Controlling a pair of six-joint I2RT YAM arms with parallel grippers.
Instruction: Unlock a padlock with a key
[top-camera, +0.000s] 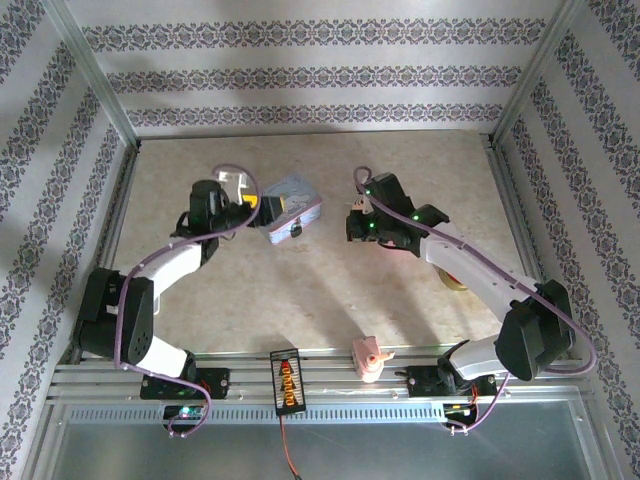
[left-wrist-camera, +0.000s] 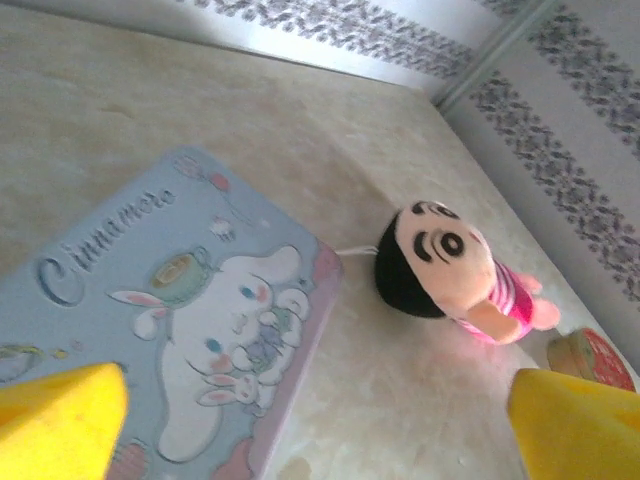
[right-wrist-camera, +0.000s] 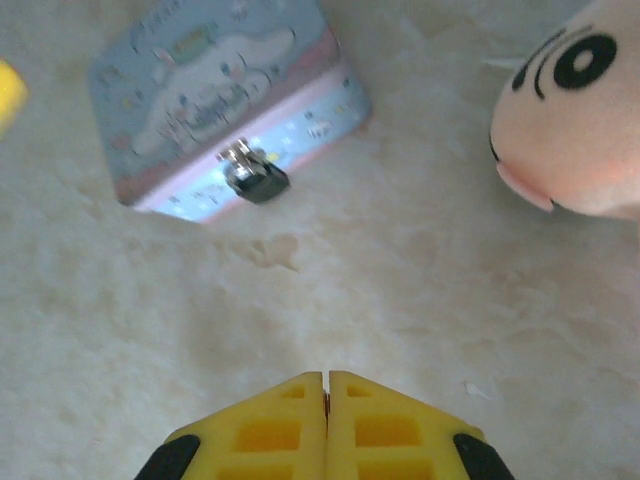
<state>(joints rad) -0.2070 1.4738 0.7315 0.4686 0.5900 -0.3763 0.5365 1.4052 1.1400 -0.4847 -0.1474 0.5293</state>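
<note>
Right end effector: yellow fingers pressed together, nothing between, over bare surface. Padlock ahead and left of it, well apart, on side wall of pale blue tin, silvery part uppermost. Left end effector: fingers spread wide, straddling tin's lid edge. Right wrist view gives tin's side wall with padlock. Left wrist view gives lid's rabbit drawing and doll lying near tin. Top view: tin between both arms.
</note>
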